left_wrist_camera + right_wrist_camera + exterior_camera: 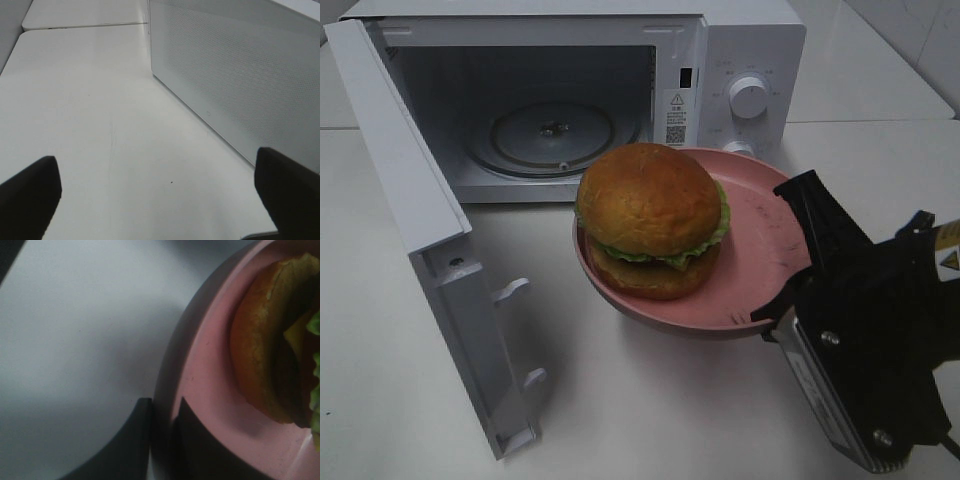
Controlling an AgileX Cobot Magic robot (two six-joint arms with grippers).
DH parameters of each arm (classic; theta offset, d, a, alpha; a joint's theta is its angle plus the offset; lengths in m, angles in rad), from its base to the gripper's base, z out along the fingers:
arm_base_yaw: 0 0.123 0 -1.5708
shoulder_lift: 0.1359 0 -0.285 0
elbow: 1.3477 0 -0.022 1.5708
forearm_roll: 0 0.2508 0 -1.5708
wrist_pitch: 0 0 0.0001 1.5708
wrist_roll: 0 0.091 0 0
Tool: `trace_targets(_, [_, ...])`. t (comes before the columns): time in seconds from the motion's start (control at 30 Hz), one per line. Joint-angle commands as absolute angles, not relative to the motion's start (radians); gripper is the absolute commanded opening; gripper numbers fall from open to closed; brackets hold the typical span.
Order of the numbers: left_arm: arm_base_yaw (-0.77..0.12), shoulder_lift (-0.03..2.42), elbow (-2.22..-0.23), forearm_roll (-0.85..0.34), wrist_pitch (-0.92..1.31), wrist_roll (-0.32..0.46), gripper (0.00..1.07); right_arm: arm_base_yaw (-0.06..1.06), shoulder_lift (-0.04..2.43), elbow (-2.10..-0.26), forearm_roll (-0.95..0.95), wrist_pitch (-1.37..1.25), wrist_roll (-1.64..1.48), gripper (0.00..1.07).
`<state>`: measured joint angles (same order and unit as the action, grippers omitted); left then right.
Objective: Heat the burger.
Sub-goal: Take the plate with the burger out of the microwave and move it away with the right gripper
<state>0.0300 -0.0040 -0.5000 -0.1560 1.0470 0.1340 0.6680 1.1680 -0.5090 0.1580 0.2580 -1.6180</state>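
Note:
The burger [650, 215], with its golden-brown bun and green lettuce frill, sits on a pink plate [760, 260] in front of the open microwave [740, 60]. My right gripper [788, 292] is shut on the plate's near right rim, and the plate looks tilted and raised off the table. The right wrist view shows the gripper [162, 407] with one finger on each side of the plate rim [200, 365] and the burger [265, 350] just beyond. My left gripper [157, 195] is open and empty over bare table, beside the perforated microwave door [240, 75]. It is outside the exterior view.
The microwave door [420, 250] swings out wide to the left and reaches toward the table's front. The glass turntable [550, 135] lies bare inside the cavity. Control knobs [748, 97] are on the right panel. A white table [650, 400] surrounds it all.

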Motion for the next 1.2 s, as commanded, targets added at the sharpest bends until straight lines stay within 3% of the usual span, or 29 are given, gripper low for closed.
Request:
trace_targets(0.03, [0.033,-0.027,-0.497,-0.156,1.039,0.126,1.00,0.664,1.093,-0.471,0.162,0.197,-1.584,0.00])
trace_targets(0.43, [0.033,-0.027,-0.497,-0.156,1.039,0.126,1.00,0.664,0.976,-0.409,0.014,0.235,-1.381,0.00])
trace_targets(0.87, [0.033,-0.027,-0.497,-0.156,1.039,0.126,1.00,0.664,0.966,-0.409,-0.423,0.329,-0.777,0.00])
trace_targets(1.2, [0.033,-0.027,-0.497,-0.156,1.039,0.126,1.00,0.664,0.966,-0.409,-0.652,0.466,-0.399,0.00])
